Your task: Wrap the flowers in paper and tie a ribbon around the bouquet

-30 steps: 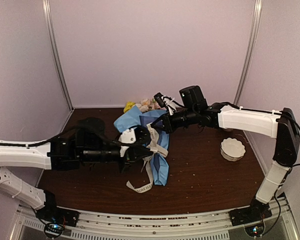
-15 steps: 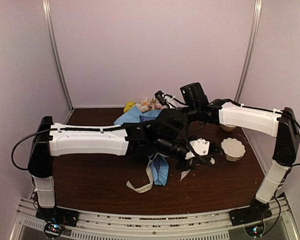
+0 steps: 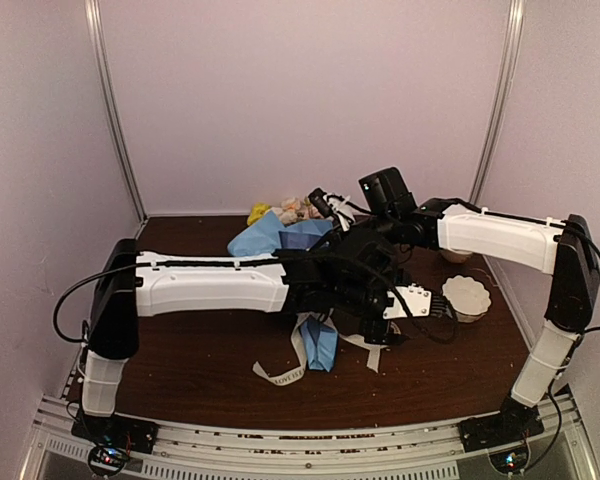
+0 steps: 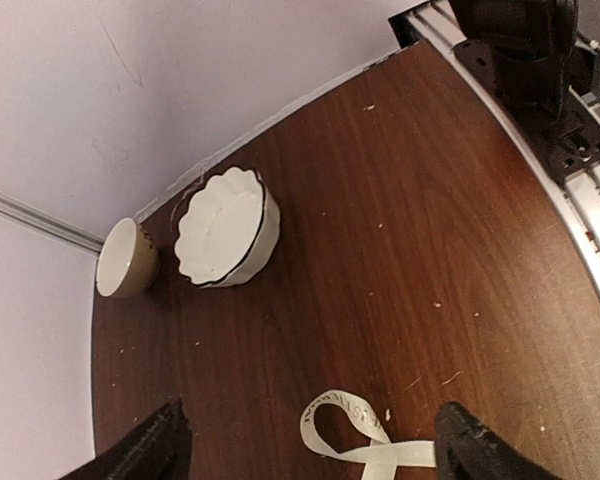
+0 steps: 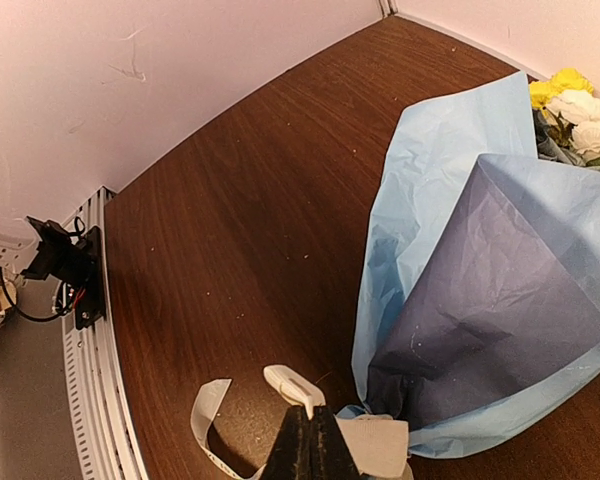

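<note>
- The left gripper has its fingers spread wide, one in the lower left corner of the left wrist view and one in the lower right, with nothing gripped.
- Between those fingers, at the bottom edge, a loop of the ribbon lies flat on the brown table.
- Further up and left stands a white scalloped bowl. Just beside it, by the wall, is a small beige cup.
- The right gripper has its fingers pressed tight together at the bottom centre of the right wrist view. The cream ribbon comes out on both sides of their tips, so it looks pinched there. A looped length curls away to the lower left.
- Right of these fingers the paper opens as a cone, light blue outside and dark navy inside, filling the right half of that view.
- The flowers, yellow and white, show past the paper's far edge in the upper right corner.
- In the top view the left arm stretches across the middle from left to right and covers the middle of the paper. Blooms show above it at centre, and a blue paper end and a ribbon tail lie below it.
- The right arm comes in from the right, ending near the blooms.
</note>
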Controlling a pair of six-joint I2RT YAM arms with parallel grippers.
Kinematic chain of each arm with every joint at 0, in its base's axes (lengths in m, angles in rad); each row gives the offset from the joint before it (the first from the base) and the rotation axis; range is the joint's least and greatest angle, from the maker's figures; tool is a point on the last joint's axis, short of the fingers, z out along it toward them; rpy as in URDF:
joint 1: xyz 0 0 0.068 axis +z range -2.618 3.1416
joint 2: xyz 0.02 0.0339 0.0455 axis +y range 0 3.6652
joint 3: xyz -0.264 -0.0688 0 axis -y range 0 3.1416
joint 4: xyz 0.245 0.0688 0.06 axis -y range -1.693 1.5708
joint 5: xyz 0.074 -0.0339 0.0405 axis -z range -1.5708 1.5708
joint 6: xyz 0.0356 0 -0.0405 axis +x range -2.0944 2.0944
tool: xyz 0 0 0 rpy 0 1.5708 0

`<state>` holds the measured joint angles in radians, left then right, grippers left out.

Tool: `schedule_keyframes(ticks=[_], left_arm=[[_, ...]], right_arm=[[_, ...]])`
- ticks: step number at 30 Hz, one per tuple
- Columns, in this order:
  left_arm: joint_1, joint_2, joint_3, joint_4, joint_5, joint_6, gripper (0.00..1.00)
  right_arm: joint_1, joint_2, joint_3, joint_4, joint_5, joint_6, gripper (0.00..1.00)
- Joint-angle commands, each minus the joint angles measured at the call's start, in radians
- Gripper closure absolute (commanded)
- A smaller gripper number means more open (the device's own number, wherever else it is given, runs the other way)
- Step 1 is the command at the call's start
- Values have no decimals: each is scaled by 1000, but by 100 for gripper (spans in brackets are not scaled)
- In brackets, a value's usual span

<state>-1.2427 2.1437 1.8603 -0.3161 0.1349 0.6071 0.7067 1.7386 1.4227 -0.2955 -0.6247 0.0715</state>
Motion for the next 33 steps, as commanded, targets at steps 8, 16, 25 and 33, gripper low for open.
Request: schedule_keyframes(ticks=[8, 16, 25, 33], left_arm=[[-20, -240, -168, 74, -157, -38, 9], [77, -698, -768, 514, 52, -274, 33], [366, -801, -1025, 671, 103, -527, 53], [404, -675, -920, 565, 95, -475, 49]], right_arm=[[0, -12, 32, -20, -7, -13, 100], [14, -16, 26, 17, 2, 43, 100], [28, -44, -7, 62, -23, 60, 100], [38, -66, -35, 75, -60, 45, 100]])
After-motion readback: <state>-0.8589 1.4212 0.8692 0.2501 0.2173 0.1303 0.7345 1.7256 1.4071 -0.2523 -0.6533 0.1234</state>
